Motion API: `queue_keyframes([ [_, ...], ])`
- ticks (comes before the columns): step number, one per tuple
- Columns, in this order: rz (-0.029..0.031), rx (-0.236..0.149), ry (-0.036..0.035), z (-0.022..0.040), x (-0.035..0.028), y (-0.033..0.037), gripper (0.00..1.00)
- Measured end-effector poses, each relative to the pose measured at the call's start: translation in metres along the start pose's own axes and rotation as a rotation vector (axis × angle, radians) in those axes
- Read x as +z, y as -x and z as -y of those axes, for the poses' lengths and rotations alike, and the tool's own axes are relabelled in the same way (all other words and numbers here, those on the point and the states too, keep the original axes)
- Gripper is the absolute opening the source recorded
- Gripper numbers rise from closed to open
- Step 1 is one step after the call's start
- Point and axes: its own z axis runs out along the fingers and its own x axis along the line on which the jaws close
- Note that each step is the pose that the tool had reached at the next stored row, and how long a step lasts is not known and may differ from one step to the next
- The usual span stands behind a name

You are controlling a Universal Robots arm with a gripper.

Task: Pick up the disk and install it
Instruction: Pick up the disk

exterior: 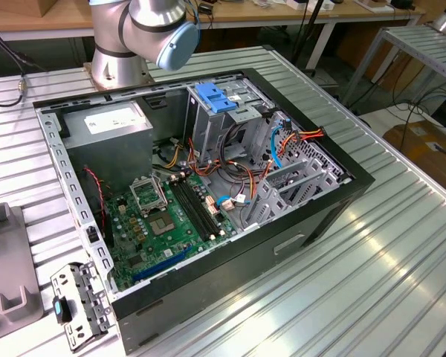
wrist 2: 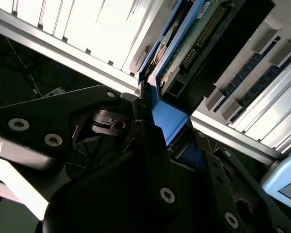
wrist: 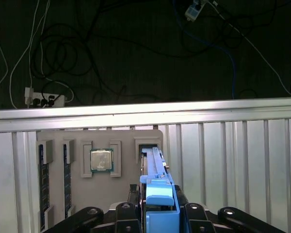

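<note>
The disk stands on edge in a slot of a grey holder tray, its rounded blue carrier end toward me. My gripper has a black finger on each side of that blue end and is shut on it. In the second wrist view the disk shows its green circuit board and dark connector, with the blue carrier between my gripper fingers. The open computer case lies on the table in the exterior view, with a tall grey drive cage inside.
The holder tray also carries a processor chip and memory sticks. The arm's base stands behind the case. A blue latch plate tops the cage. A metal bracket and a grey holder lie at the exterior view's left.
</note>
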Motion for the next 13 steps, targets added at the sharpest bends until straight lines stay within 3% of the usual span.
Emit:
queue_keyframes([
  [13,0.0,0.0,0.0,0.0001,-0.0055,0.0002,0.37],
])
